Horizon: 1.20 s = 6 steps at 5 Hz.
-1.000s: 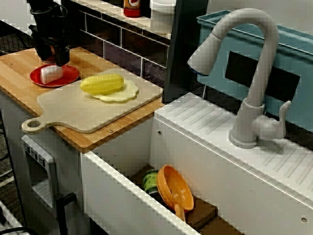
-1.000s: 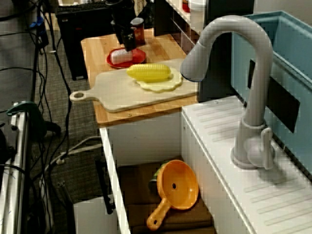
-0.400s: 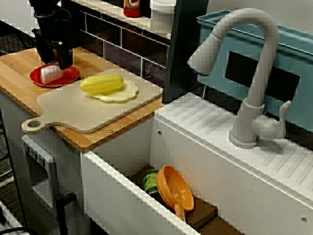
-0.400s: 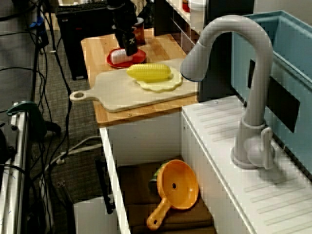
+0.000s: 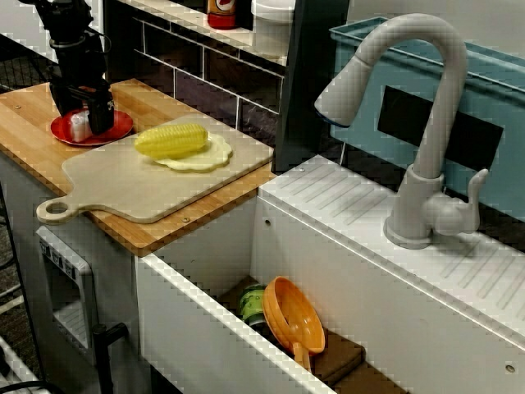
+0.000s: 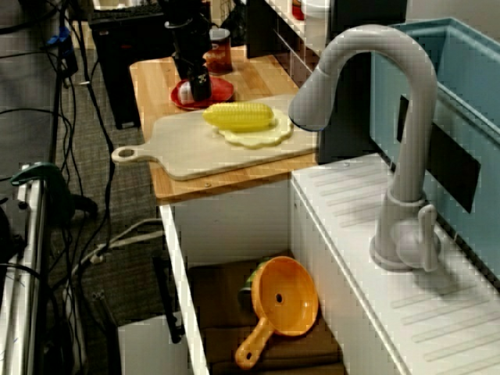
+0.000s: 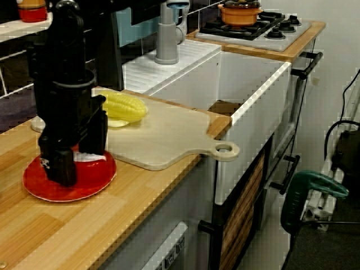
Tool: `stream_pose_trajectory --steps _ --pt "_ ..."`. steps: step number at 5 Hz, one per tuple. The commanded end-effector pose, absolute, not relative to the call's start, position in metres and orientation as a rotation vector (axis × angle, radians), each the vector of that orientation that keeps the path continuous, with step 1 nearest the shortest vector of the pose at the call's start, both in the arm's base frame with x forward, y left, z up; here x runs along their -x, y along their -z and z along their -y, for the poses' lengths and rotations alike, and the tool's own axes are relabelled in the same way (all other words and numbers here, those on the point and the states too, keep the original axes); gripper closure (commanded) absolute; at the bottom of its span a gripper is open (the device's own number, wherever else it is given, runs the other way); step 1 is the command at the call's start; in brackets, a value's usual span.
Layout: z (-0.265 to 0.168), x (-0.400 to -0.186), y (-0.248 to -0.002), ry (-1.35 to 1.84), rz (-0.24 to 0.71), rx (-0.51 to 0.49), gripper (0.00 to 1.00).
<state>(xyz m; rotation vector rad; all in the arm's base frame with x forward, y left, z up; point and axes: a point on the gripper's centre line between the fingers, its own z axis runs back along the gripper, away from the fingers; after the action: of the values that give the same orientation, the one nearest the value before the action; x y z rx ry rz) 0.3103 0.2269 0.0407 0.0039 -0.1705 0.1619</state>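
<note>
My black gripper stands low over a red plate at the far left of the wooden counter. Its fingers are apart, one on each side of a small white piece lying on the plate. The view from the counter's end shows the gripper the same way, with the white piece between the fingers and the plate under them. In the high view along the counter the gripper hides most of the piece. A yellow corn cob rests on a pale flat disc just right of the plate.
The corn lies on a handled cutting board beside the plate. A grey tap rises over the sink, which holds an orange strainer and a green can. A dark jar stands behind the plate; a teal bin sits behind the tap.
The gripper has come down and shifted slightly left, from above the plate to straddling the white piece. The piece, plate and corn have not moved.
</note>
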Motion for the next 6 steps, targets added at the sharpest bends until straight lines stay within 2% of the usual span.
stream_pose_trajectory --steps 1,3,5,6 --pt "-0.230 -0.318 -0.061 -0.147 0.211 -0.063 1.00" --pt "-0.234 -0.320 -0.072 -0.148 0.202 -0.041 1.00" --pt "-0.234 -0.305 -0.111 -0.106 0.232 0.002 1.00" --pt "-0.225 -0.292 -0.112 -0.066 0.249 0.003 1.00"
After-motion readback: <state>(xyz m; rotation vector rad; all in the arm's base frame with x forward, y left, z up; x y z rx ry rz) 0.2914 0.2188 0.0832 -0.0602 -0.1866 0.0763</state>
